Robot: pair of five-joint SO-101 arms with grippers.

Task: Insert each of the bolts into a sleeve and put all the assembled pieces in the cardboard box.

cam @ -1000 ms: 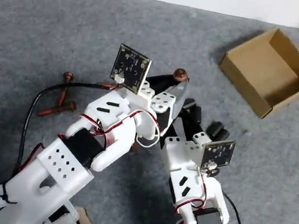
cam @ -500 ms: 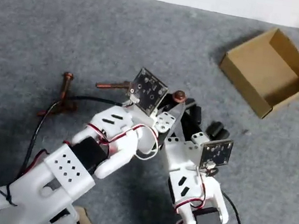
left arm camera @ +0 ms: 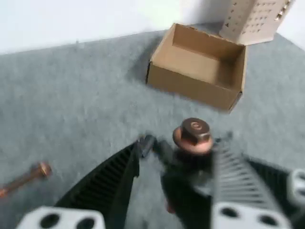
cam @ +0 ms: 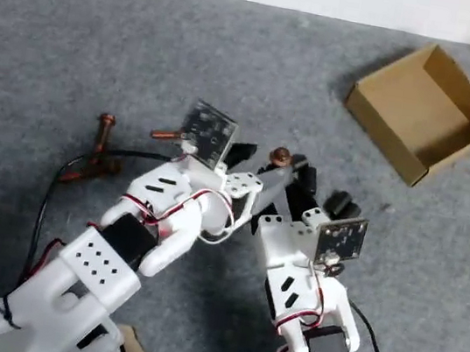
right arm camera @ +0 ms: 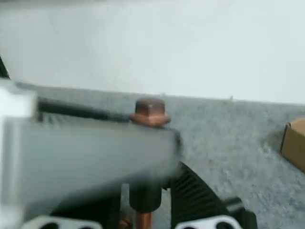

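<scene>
A copper bolt [cam: 280,155] stands head up in a black sleeve [right arm camera: 145,193]; its head [left arm camera: 193,133] pokes out above the sleeve. My right gripper [cam: 296,194] is shut on that sleeve, also seen in its own wrist view [right arm camera: 145,191]. My left gripper [cam: 263,163] is open around the bolt: its grey finger [left arm camera: 228,167] is beside the head and its black finger [left arm camera: 114,176] stands well off. The cardboard box [cam: 426,112] sits open at the far right.
Loose bolts [cam: 96,155] lie on the grey carpet to the left, one more [cam: 166,135] just behind the left arm's camera board. A spare black sleeve [cam: 343,203] rests beside the right arm. Open carpet lies between the grippers and the box [left arm camera: 195,64].
The left gripper brought the bolt down toward the right gripper's sleeve, then spread its fingers and swung slightly left. The right arm stayed put.
</scene>
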